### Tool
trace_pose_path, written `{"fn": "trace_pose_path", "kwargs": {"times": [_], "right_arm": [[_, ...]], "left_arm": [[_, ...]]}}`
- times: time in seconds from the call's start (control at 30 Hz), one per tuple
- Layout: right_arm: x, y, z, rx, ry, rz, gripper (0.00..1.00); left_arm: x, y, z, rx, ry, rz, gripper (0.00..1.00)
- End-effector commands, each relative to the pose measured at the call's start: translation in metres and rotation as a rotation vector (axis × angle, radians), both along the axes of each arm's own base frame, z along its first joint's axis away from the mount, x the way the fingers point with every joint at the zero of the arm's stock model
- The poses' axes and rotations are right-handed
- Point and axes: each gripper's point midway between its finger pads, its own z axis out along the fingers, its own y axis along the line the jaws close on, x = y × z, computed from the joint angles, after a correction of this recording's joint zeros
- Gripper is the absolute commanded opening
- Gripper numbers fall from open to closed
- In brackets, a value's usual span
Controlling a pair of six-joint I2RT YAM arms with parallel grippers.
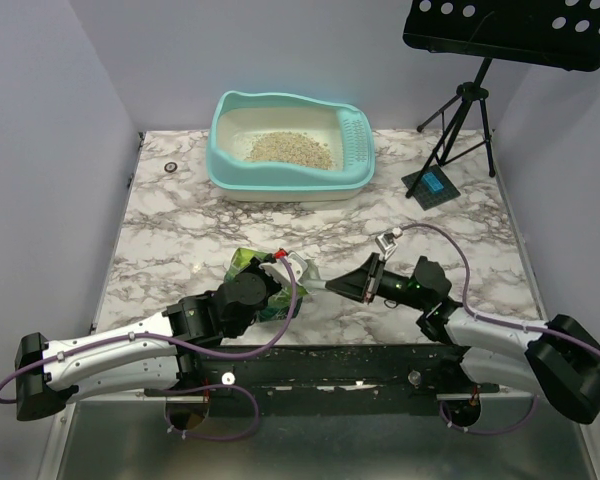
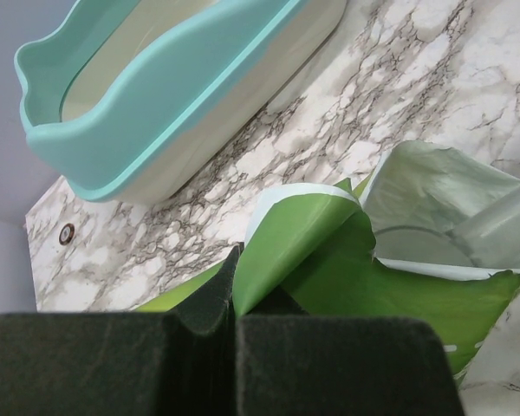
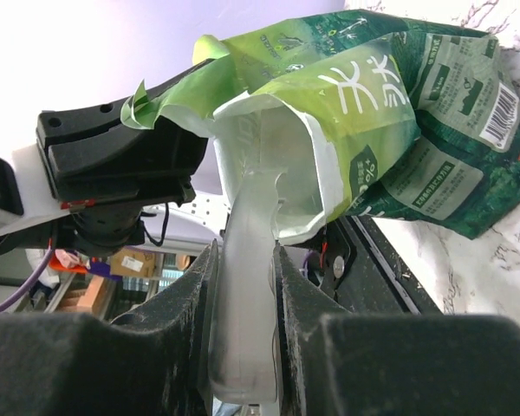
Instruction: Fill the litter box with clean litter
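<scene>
— Where is the litter pouch (image 1: 248,268)?
— Crumpled on the marble worktop (image 1: 170,235), near the front edge. It sits between the two arms and well apart from the litter box (image 1: 280,180). Its mouth is open and the pale lining shows.
— And the left pincer (image 2: 234,329)?
— Its fingers are pressed together on a folded green edge of the pouch. The wrist view shows no gap between them.
— The right pincer (image 3: 245,269)?
— Clamped on the translucent whitish handle of a scoop in the pouch's mouth, which runs down between both pads. The printed side with the barcode faces that camera.
— What about the box?
— It stands at the far side of the worktop, with turquoise walls and a cream inside. A low heap of tan litter (image 1: 292,148) lies on its floor. The slotted part at the right-hand end belongs to the box.
— Anything else?
— A black music stand (image 1: 520,45) on a tripod at the far right. There is also a small round fitting (image 1: 171,166) on the worktop left of the box.
</scene>
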Motion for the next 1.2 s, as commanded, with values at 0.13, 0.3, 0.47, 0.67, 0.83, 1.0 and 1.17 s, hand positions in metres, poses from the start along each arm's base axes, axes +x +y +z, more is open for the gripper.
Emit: {"fn": "trace_pose_path", "kwargs": {"times": [0.13, 0.3, 0.47, 0.67, 0.83, 1.0, 1.17], "right_arm": [[0.007, -0.036, -0.013, 0.000, 0.047, -0.156, 0.01], [0.005, -0.051, -0.018, 0.000, 0.070, -0.210, 0.01], [0.003, -0.064, -0.024, 0.021, 0.116, -0.272, 0.01], [0.000, -0.077, -0.043, 0.025, 0.171, -0.329, 0.01], [-0.001, -0.082, -0.051, 0.014, 0.189, -0.352, 0.01], [-0.005, -0.084, -0.067, -0.003, 0.232, -0.352, 0.01], [-0.008, -0.087, -0.081, -0.022, 0.260, -0.360, 0.01]], "left_arm": [[0.002, -0.001, 0.006, -0.027, -0.016, 0.005, 0.00], [0.002, -0.002, 0.007, -0.038, -0.023, -0.002, 0.00], [-0.001, -0.007, 0.008, -0.060, -0.023, -0.038, 0.00], [-0.003, -0.014, 0.001, -0.055, -0.018, -0.062, 0.00], [-0.004, -0.027, -0.016, 0.013, 0.013, -0.083, 0.00], [-0.005, -0.031, -0.019, 0.021, 0.009, -0.084, 0.00], [-0.003, -0.031, -0.022, 0.034, 0.005, -0.078, 0.00]]}}
